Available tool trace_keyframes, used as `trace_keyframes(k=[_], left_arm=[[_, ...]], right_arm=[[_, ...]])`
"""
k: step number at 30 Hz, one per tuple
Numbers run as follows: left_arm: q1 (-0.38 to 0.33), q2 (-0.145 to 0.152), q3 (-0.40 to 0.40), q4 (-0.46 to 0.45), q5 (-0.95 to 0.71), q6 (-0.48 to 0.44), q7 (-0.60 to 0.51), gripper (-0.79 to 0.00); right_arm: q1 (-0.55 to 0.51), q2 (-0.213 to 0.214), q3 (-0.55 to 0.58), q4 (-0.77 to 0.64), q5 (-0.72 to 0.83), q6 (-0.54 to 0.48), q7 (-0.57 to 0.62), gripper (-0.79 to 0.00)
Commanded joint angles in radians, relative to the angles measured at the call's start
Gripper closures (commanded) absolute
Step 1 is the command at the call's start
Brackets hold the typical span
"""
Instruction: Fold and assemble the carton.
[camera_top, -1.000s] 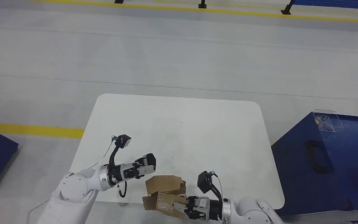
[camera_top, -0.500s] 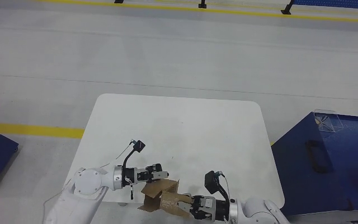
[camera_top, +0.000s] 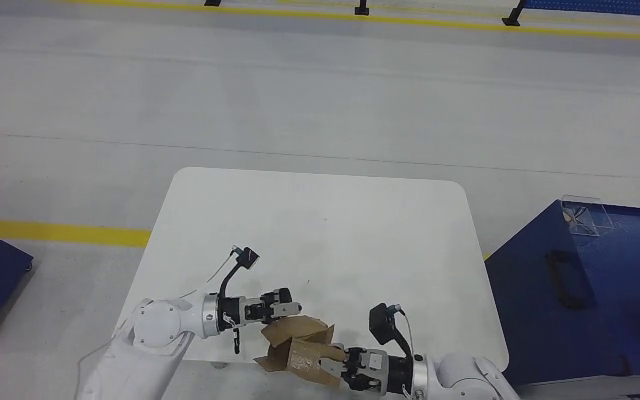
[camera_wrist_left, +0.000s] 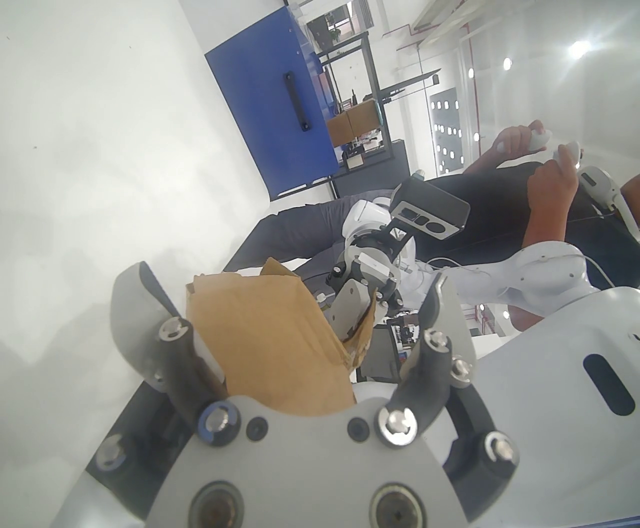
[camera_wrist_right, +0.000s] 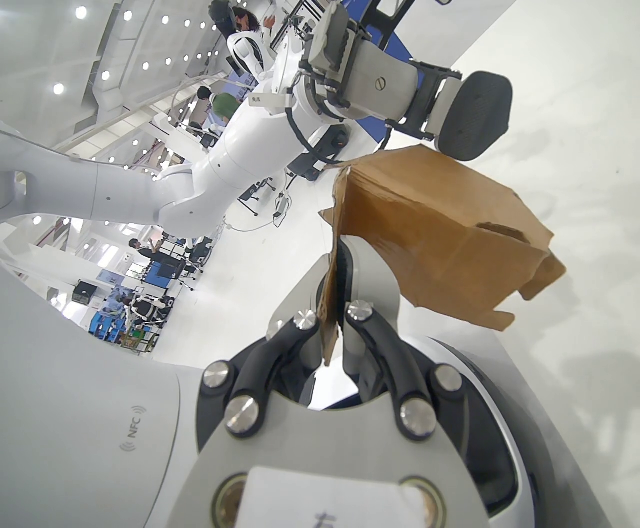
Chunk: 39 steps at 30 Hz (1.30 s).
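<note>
The brown carton (camera_top: 298, 345) is partly folded and hangs over the table's near edge. My right gripper (camera_wrist_right: 334, 295) is shut on one of its flaps (camera_wrist_right: 327, 300) and holds the carton (camera_wrist_right: 440, 225) up. My left gripper (camera_wrist_left: 295, 295) is open and beside the carton's other end (camera_wrist_left: 270, 340); the cardboard lies against one finger (camera_wrist_left: 150, 305), while the other finger (camera_wrist_left: 445, 320) stands clear. In the top view the left gripper (camera_top: 280, 303) is just behind and left of the carton and the right gripper (camera_top: 335, 367) just to the right of it.
The white table (camera_top: 320, 240) stretches away behind the carton. A blue cabinet (camera_top: 565, 290) stands off the table's right side. A person's hands (camera_wrist_left: 545, 165) hold controllers in the room behind.
My left arm came down and in toward the carton, and its open fingers are now beside it. The carton tilted and shifted slightly in the right gripper's hold.
</note>
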<state>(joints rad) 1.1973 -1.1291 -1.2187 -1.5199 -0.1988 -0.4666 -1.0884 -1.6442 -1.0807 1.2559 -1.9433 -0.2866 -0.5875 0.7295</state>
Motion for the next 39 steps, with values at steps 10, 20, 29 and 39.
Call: trace_keyframes(k=[10,20,29,39], left_arm=[[0.194,0.059,-0.239,-0.478,0.644,0.177,0.093,-0.785],[0.275,0.068,-0.19,-0.592,0.913,0.304,0.074,-0.785],[0.197,0.061,-0.097,-0.533,0.885,0.347,0.058,-0.785],[0.089,0.047,0.015,-0.416,0.861,0.379,0.044,-0.76]], right_arm=[[0.032,0.016,0.085,-0.001,0.105,0.071,0.024,0.0],[0.029,0.03,0.143,-0.006,0.181,0.097,0.07,0.0],[0.029,0.035,0.114,-0.024,0.164,0.105,0.088,0.0],[0.049,0.038,0.086,-0.05,0.164,0.105,0.085,0.0]])
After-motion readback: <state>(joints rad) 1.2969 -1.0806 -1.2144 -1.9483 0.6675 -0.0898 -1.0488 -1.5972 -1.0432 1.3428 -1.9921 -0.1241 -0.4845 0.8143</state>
